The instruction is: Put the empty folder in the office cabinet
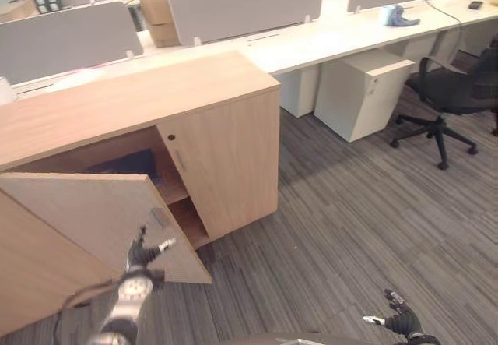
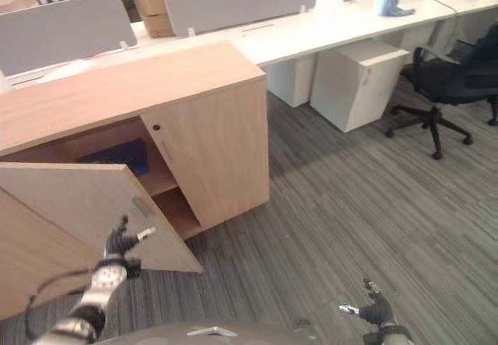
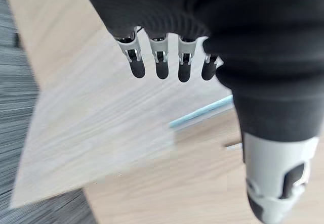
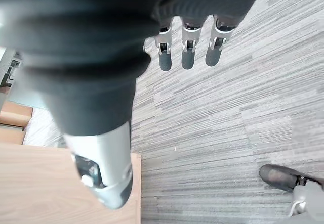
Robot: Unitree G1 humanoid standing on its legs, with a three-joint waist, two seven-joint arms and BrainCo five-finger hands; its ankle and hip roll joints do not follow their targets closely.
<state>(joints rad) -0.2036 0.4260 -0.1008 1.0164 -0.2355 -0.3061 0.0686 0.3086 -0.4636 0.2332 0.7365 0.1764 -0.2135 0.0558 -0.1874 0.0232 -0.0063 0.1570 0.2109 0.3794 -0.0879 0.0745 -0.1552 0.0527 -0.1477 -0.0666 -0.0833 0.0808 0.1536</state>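
The wooden office cabinet (image 1: 226, 150) stands at the left with its left door (image 1: 85, 205) swung out towards me. Inside, on the upper shelf, lies a dark blue folder (image 1: 124, 162), partly hidden by the door. My left hand (image 1: 142, 253) is held up in front of the open door's lower outer corner, open, fingers straight and holding nothing; in the left wrist view its fingers (image 3: 162, 64) point at the door panel (image 3: 101, 123). My right hand (image 1: 401, 320) hangs low over the carpet at the lower right, open and empty.
Grey striped carpet (image 1: 350, 220) stretches right of the cabinet. Behind run white desks (image 1: 327, 33) with grey dividers, a white drawer pedestal (image 1: 362, 96) under them and a black office chair (image 1: 447, 96) at the far right. A cardboard box (image 1: 159, 14) sits on a far desk.
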